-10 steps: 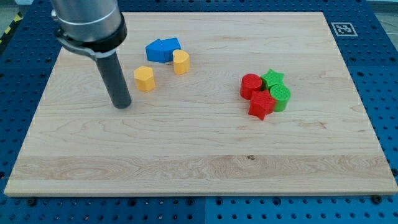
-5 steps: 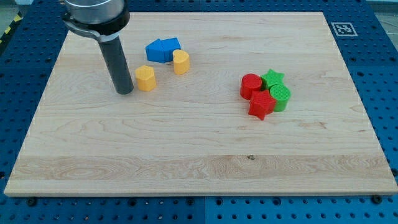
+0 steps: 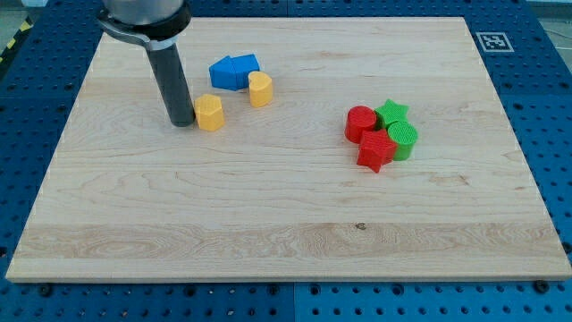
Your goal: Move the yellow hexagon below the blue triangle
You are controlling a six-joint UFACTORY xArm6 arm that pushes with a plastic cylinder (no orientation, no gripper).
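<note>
1. Camera view shows my tip (image 3: 182, 122) standing on the bench (image 3: 268, 224) at the left flank of the yellow hexagon (image 3: 209, 113), touching it or a hair short; I cannot tell which.
2. As a tool, the rod has no opening and has hold of nothing; it can only shove.
3. Taking the blue triangle (image 3: 224, 72) as landmark: the yellow hexagon sits below it and a little toward the view's left, apart from it. A blue block (image 3: 247, 64) whose shape I cannot make out joins the triangle's right side, and a second yellow block (image 3: 260, 89), rounded on top, touches or nearly touches the blue pair at the triangle's lower right.
4. Far to the right of the triangle lies a tight cluster: a red cylinder (image 3: 360, 122), a red star (image 3: 376, 151), a green star (image 3: 391, 112) and a green cylinder (image 3: 403, 139). It plays no part.
5. Handling, as I judge it: the hexagon looks like a small rigid block, light, not fragile, and likely to slide easily over the smooth wood. Being squat, it should not topple.
6. Where to bear on it: squarely at the middle of one flat side. An off-centre contact would probably spin it or let it slip off the round rod.
7. A short push toward the view's right from the present side should centre it under the triangle; overshoot risks nudging the second yellow block.
</note>
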